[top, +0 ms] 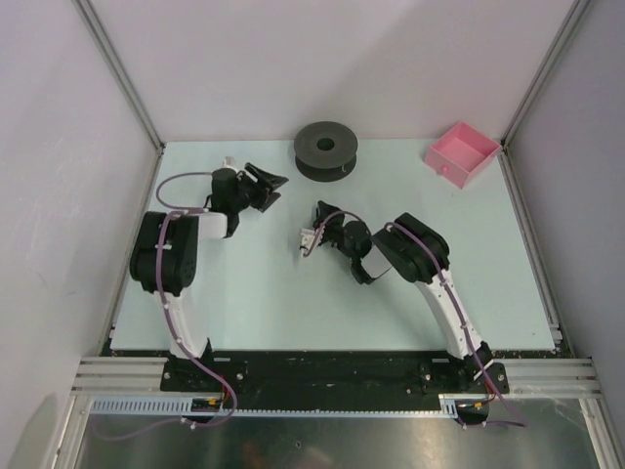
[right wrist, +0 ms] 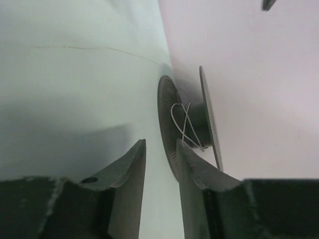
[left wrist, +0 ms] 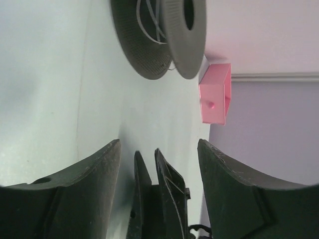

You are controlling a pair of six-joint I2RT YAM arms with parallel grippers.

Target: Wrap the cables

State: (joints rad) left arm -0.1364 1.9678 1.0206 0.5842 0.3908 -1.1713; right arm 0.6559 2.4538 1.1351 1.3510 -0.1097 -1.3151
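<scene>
Short of the spool (top: 325, 149), the left hand (left wrist: 159, 145) gapes wide and empty, the right hand (right wrist: 160, 144) barely parted, empty.

Lab test cell: aluminium-framed walls (top: 117, 73), bolted arms.

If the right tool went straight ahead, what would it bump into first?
Probably the dark grey spool, right ahead of the right tool, thin wire on its core. How far is hard to tell.

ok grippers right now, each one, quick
Left gripper: wide open, holding nothing.
Right gripper: open by a narrow gap only, nothing visible in it.
</scene>
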